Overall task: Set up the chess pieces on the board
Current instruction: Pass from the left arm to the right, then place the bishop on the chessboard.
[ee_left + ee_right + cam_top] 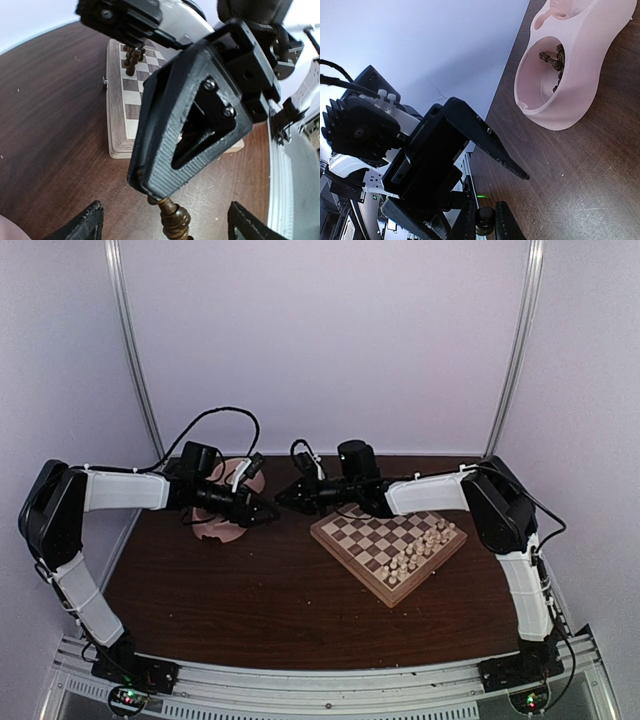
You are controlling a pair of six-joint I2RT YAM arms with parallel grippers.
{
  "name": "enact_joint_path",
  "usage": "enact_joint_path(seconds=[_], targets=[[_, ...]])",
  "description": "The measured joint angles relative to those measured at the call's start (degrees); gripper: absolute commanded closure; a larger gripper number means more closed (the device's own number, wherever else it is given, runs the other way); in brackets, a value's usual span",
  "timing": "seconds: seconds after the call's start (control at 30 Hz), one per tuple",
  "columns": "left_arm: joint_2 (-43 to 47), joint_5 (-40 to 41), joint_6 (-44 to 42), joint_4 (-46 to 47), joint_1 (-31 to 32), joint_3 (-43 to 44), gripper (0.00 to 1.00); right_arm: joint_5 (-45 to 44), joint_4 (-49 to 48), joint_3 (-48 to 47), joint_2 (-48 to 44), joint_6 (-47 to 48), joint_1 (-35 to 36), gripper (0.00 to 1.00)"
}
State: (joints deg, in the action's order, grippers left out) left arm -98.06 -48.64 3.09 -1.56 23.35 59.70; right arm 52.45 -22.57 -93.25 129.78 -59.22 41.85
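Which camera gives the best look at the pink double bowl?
Right wrist: the pink double bowl shows a whole compartment with dark chess pieces inside. Top external shows it mostly hidden behind the left arm. Left wrist catches at most a sliver at its edge.

Soft even light, blurred close foregrounds

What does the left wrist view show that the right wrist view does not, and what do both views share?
Only the left wrist view shows the board, with dark chess pieces standing on it. Only the right wrist view shows the inside of the pink double bowl, with loose pieces lying in one well. Both show the brown table and the two grippers meeting above it: the left gripper open, and the held piece pinched in the right gripper.
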Motion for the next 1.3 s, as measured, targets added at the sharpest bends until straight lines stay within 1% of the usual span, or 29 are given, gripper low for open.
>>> enact_joint_path(seconds=[0.1,0.23,0.37,0.47,0.8,0.87,0.9,0.93,0.97,1.03,1.1,1.17,1.3], targets=[[0.0,0.0,0.48,0.0,0.0,0.0,0.14,-0.09,-0.57,0.68,0.0,-0.13,-0.15,0.9],[0.13,0.0,1.77,-0.04,0.0,0.0,0.23,-0.24,-1.64,2.01,-0.02,-0.15,-0.44,0.91],[1.18,0.02,2.84,-0.48,0.0,-0.52,0.29,-0.37,-2.38,2.56,-0.02,-0.17,-0.63,0.91],[2.73,0.04,3.89,-0.57,0.13,-2.21,0.36,-0.39,-2.93,2.56,-0.17,-0.17,-0.63,0.92],[3.34,0.87,7.04,-0.46,2.12,-3.85,0.57,-0.42,-5.14,2.56,-0.24,-0.74,-0.63,0.93],[3.26,1.22,7.32,-0.13,2.12,-3.82,0.63,-0.42,-5.35,2.56,-0.24,-0.76,-0.63,0.93],[3.19,1.38,7.41,0.0,2.12,-3.82,0.68,-0.42,-5.46,2.56,-0.24,-0.76,-0.63,0.93],[3.06,1.49,7.5,0.04,2.12,-3.82,0.76,-0.39,-5.51,2.56,-0.24,-0.79,-0.63,0.93],[2.89,1.57,7.78,0.11,2.12,-3.8,0.8,-0.39,-5.55,2.56,-0.24,-0.79,-0.61,0.93],[2.45,1.99,7.85,0.11,2.12,-3.76,0.86,-0.39,-5.62,2.56,-0.24,-0.81,-0.61,0.93],[1.99,2.29,7.93,0.0,2.12,-3.76,0.94,-0.46,-5.66,2.58,-0.24,-0.81,-0.63,0.93],[1.53,2.84,8.02,-0.15,2.14,-3.58,1.0,-0.42,-5.79,2.73,-0.28,-0.79,-0.63,0.94],[1.18,3.8,7.98,-0.96,2.14,-2.93,1.0,-0.5,-5.62,3.1,-0.61,-0.42,-0.85,0.94]])
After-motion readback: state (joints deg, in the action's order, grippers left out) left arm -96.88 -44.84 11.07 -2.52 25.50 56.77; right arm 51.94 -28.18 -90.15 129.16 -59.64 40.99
